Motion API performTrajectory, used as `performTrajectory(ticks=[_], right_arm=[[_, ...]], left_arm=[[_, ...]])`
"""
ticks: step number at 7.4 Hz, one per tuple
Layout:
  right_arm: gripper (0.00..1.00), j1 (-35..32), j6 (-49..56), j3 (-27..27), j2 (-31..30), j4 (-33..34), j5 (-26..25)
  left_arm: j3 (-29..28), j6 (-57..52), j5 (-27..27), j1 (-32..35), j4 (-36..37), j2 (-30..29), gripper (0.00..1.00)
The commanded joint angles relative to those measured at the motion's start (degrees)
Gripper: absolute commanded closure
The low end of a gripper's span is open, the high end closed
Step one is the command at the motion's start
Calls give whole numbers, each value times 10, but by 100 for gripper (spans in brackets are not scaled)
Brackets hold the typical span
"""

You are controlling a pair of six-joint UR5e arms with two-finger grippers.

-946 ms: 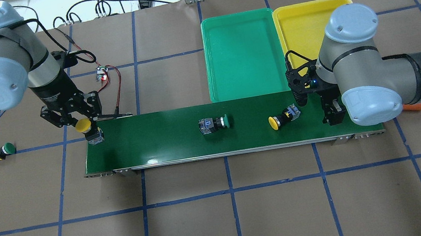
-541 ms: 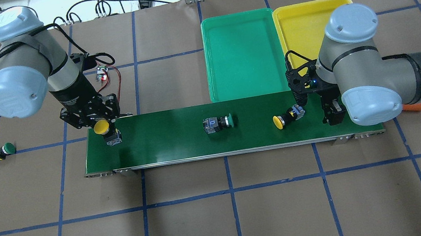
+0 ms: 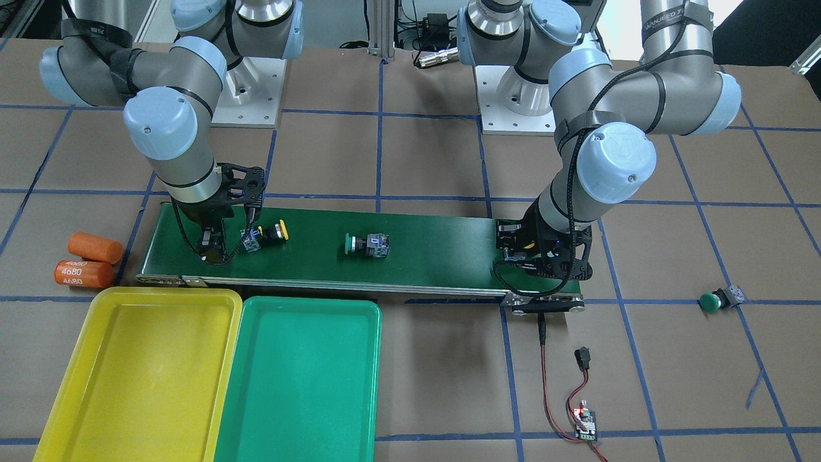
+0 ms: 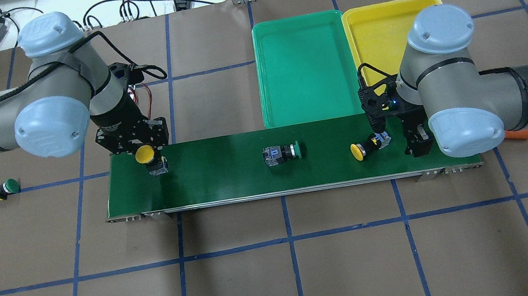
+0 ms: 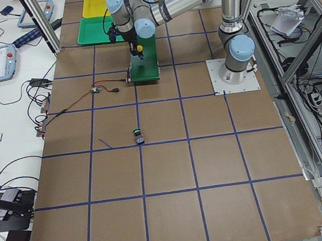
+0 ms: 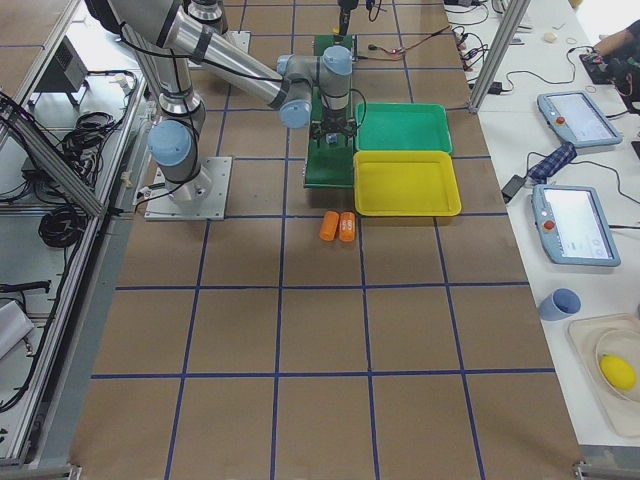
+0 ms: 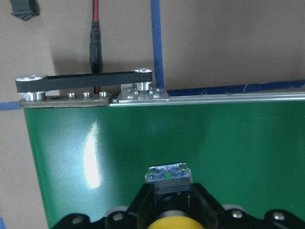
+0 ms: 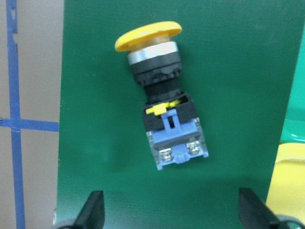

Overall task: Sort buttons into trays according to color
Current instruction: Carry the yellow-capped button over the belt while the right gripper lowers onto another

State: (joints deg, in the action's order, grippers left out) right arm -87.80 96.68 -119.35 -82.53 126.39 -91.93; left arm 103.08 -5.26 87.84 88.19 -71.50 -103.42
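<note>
My right fingers (image 8: 94,210) stand apart; the yellow button (image 8: 162,105) lies just ahead, long axis pointing away. My left fingers (image 7: 143,202) clamp a 2nd button (image 4: 145,154).

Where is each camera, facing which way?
Front-facing: across the table, facing the robot; both arms.
Overhead: behind the robot, looking down; both arms.
Exterior left: table's left end; left arm nearest.
Exterior right: table's right end; right arm nearest.
Left wrist: down onto conveyor belt; left gripper, held button.
Right wrist: down onto belt; right gripper, loose button.
Wrist views share the belt.
</note>
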Motion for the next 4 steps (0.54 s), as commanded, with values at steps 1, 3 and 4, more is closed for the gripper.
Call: performTrajectory(ticks=[1,3,4], right_arm=[[0,0,0,0,0,0,0],[0,0,1,0,0,0,1],[0,0,0,0,0,0,1]], left_arm=[[34,0,2,-1,59,3,100],[33,24,3,4,31,6,0],[34,56,0,9,14,14,0]])
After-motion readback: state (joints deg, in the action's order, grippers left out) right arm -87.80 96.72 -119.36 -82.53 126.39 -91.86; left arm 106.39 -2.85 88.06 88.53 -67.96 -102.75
